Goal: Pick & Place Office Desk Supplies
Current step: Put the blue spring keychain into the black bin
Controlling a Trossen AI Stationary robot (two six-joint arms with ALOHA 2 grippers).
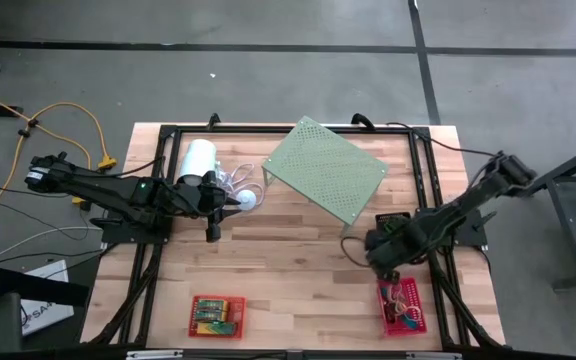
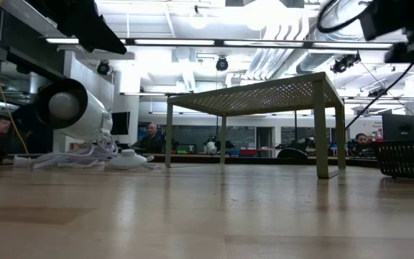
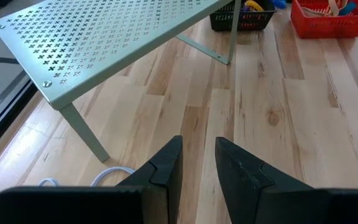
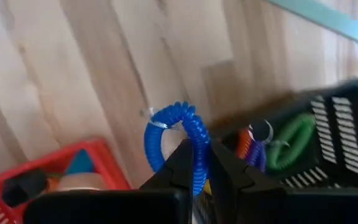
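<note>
From above: right gripper [image 1: 386, 262] poised between black basket [image 1: 392, 221] behind it and red basket [image 1: 400, 306] just ahead, both near the table's right edge; a second red basket [image 1: 215, 314] well off to its left by the near edge; shelf [image 1: 325, 168] beyond the black basket, leaving bare wood and free room to the gripper's left. Left gripper [image 1: 213, 203] waiting far across the table, beside the white cylinder [image 1: 197, 161]. At table height: shelf [image 2: 264, 97] standing on thin legs, cylinder [image 2: 74, 109] and cord to one side, black basket [image 2: 408, 158] at the far right; wide bare boards in front, left gripper's tip in view at the top left. From the left wrist: fingers [image 3: 166, 168] parted a little, nothing between them; shelf [image 3: 110, 37] close ahead, black basket [image 3: 241, 17] and red basket [image 3: 334, 18] farther on. From the right wrist: fingers [image 4: 176, 165] clenched on a blue coil [image 4: 179, 134], pinched at one side of the loop, the rest arching free above the tips; red basket [image 4: 36, 180] on one side, black basket [image 4: 316, 143] with green and orange items on the other. Likely light, springy and soft, prone to swing or snag on mesh; best held on the coil's body as now. Low basket rims to clear on both sides, so lift before crossing.
</note>
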